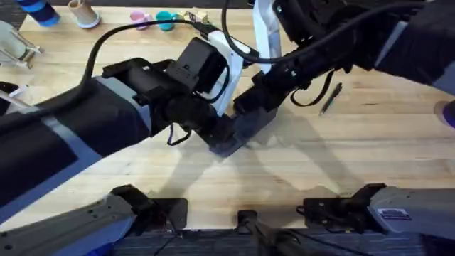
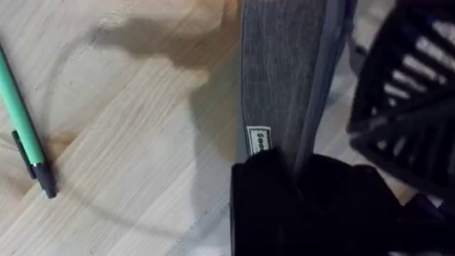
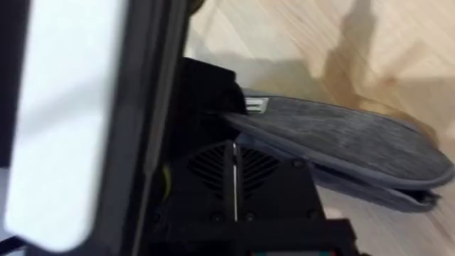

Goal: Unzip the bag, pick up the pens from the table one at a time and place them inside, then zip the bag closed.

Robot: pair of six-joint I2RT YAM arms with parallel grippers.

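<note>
I use the grey bag [image 1: 242, 131] as my reference; it is held up above the pale wooden table [image 1: 355, 156] near the middle, and both arms converge on it from their sides. From the left wrist camera, the left gripper [image 2: 295, 178] has its black fingers [image 2: 263, 192] pressed together on one end of the bag [image 2: 284, 71], clamped on the fabric just beside the small white label [image 2: 259, 140]; the pouch runs straight away from the fingers, with its seam edge on the side toward the other arm's black ribbed housing [image 2: 405, 107]. In the overhead view the left gripper [image 1: 220, 139] sits at the bag's near end, with the white-and-black wrist camera block [image 1: 210, 67] just above it. The right gripper [image 1: 259, 96] sits over the far end of the bag, and its fingers are together. The right wrist camera shows the bag [image 3: 341, 139] held up at a tilt with its rounded end free and its labelled end gripped by the black left fingers [image 3: 206, 99]. The green pen [image 2: 21, 117] lies on the table well apart from the bag, on the side away from the right arm, its dark clip [image 2: 35, 167] pointing toward the left gripper's end. A dark pen [image 1: 330, 98] lies on the table beyond the bag, past the right arm.
</note>
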